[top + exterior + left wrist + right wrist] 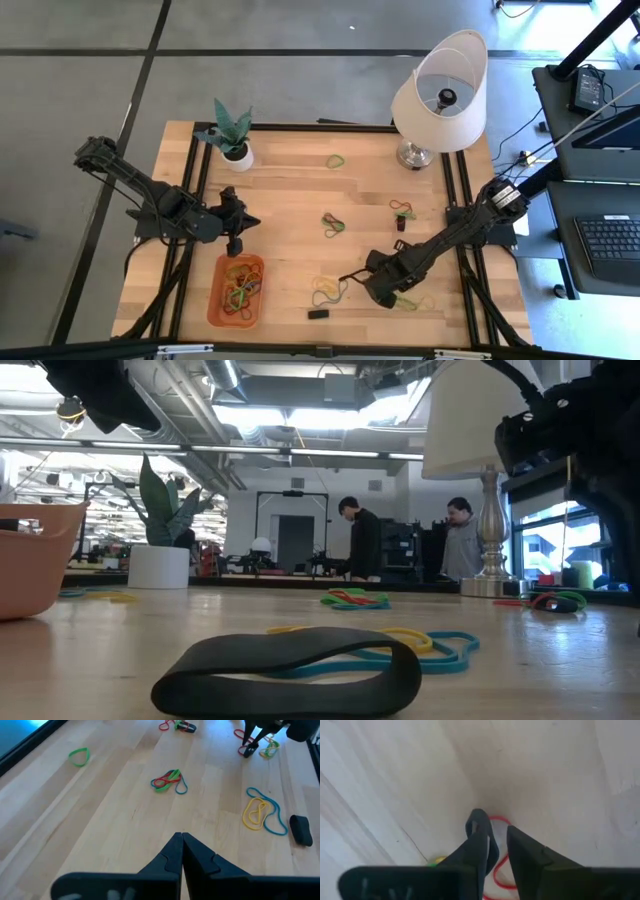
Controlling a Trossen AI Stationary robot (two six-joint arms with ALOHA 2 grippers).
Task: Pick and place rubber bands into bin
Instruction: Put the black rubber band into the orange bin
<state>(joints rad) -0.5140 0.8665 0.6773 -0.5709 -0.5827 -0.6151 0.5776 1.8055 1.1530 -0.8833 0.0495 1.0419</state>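
- High view: the right gripper (385, 297) is down at the table's near right part, tips right at a small cluster of rubber bands (405, 300) that trails off toward the right edge; the bin (236, 291) lies well apart to its left, with several bands already inside, and the left gripper (236, 245) hangs just behind the bin's far rim, so the right arm is plainly the nearer one to this cluster
- Low view: the bin's orange wall (30, 560) shows at the left edge; loose yellow and teal bands (420, 645) lie flat on the wood behind a wide black rubber band
- Left wrist view: its fingers (172, 857) are pressed together, holding nothing; red, green and blue loops (169, 781) lie ahead on the table
- Right wrist view: the fingers (480, 845) stand a narrow gap apart, touching the wood, and a thin red band (502, 870) runs through the gap between them, a bit of yellow-green beside it; I cannot tell whether the band is pinched yet
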